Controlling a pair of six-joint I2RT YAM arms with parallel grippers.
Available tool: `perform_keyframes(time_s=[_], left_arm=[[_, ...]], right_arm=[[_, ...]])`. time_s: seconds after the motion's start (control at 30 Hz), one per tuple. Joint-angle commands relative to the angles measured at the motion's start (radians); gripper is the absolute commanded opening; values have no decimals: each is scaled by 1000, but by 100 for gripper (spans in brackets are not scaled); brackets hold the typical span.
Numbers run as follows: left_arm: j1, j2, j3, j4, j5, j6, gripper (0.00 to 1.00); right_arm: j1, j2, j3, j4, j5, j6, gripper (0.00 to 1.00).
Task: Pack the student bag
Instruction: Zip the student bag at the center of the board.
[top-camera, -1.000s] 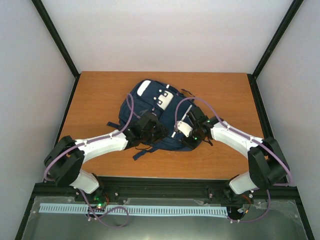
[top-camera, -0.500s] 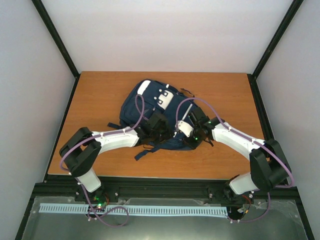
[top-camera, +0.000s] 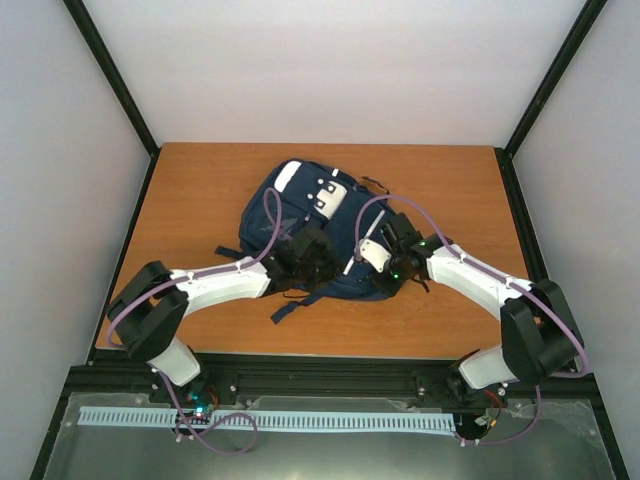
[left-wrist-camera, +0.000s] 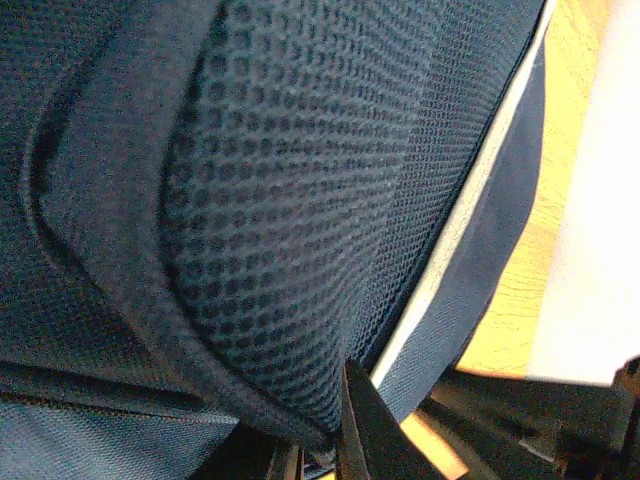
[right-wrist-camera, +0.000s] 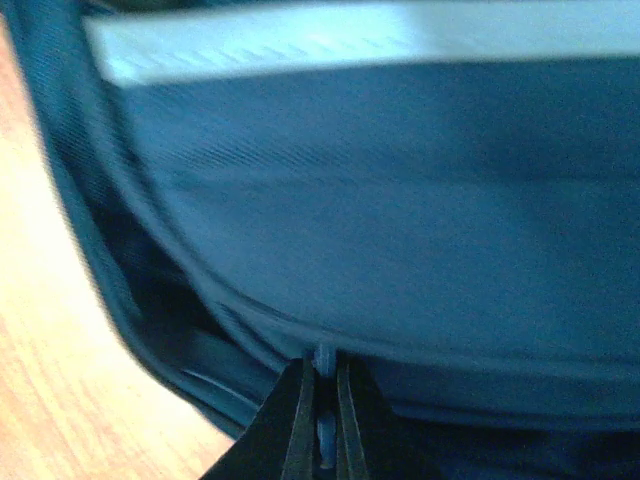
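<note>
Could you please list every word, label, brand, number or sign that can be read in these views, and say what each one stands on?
No text can be read in any view.
The white patches on the student bag carry small dark marks in the top view, too small to read.
The wrist views show only plain navy mesh and a blank, blurred white stripe.

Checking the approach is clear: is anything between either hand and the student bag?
Nothing visible is. The left hand is closed on the mesh edge of the student bag, and the right hand pinches a small pale tab at its seam; both touch it directly.
</note>
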Motion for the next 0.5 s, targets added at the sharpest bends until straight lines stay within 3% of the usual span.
perform_keyframes(time_s=[0.0, 0.3, 0.47], left_arm=[[-5, -115, -49, -82, -69, 69, 1], [58, -306, -214, -165, -80, 104, 1], [150, -444, -296, -254, -93, 150, 1]], right_arm=[[-58, -28, 1, -10, 83, -24, 3], [-94, -53, 23, -23, 85, -54, 3], [-72, -45, 28, -2, 69, -27, 3]])
